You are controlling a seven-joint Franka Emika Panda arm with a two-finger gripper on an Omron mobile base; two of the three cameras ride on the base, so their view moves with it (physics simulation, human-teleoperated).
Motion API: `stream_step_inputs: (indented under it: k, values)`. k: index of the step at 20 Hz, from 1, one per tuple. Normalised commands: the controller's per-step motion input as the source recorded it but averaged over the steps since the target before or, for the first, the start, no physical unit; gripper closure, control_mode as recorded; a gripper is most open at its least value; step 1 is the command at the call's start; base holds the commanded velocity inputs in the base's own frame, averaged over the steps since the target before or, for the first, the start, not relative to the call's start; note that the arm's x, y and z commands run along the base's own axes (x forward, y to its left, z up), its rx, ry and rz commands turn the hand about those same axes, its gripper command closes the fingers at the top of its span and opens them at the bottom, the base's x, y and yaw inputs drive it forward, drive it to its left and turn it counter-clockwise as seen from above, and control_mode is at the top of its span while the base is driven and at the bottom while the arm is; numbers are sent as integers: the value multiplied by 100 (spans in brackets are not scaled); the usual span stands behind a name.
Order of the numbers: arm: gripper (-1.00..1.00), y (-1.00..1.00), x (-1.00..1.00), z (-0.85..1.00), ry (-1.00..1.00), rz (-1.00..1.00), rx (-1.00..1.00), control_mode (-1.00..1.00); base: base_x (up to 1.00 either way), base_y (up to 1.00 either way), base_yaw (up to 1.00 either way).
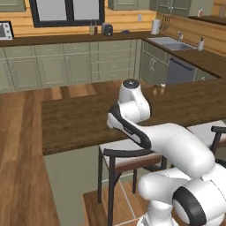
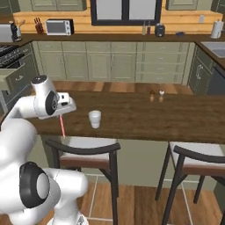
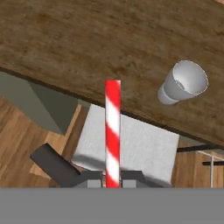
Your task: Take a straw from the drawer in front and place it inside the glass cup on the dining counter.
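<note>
Over the counter (image 2: 132,115) edge we hold the straw (image 3: 112,131) clamped in our gripper (image 3: 112,178), hanging down beside the stool (image 2: 85,151); the cup (image 2: 94,119) stands nearby, apart.

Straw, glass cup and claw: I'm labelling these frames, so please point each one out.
straw (image 3: 112,131), hand view, middle of its striped shaft.
glass cup (image 2: 94,119), right base view, its side wall.
claw (image 3: 112,178), hand view, midway between its fingertips, shut on the straw.
</note>
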Motion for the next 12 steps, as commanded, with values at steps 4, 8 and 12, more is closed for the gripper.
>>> stream_step_inputs:
  k: [4, 8, 12]
  values:
    - [100, 0, 0, 0, 0, 0, 0, 100, 91, -43, 7]
    - [100, 0, 0, 0, 0, 0, 0, 100, 100, -5, 0]
    - [100, -12, 72, 32, 7, 0, 20, -100, 0, 0, 0]
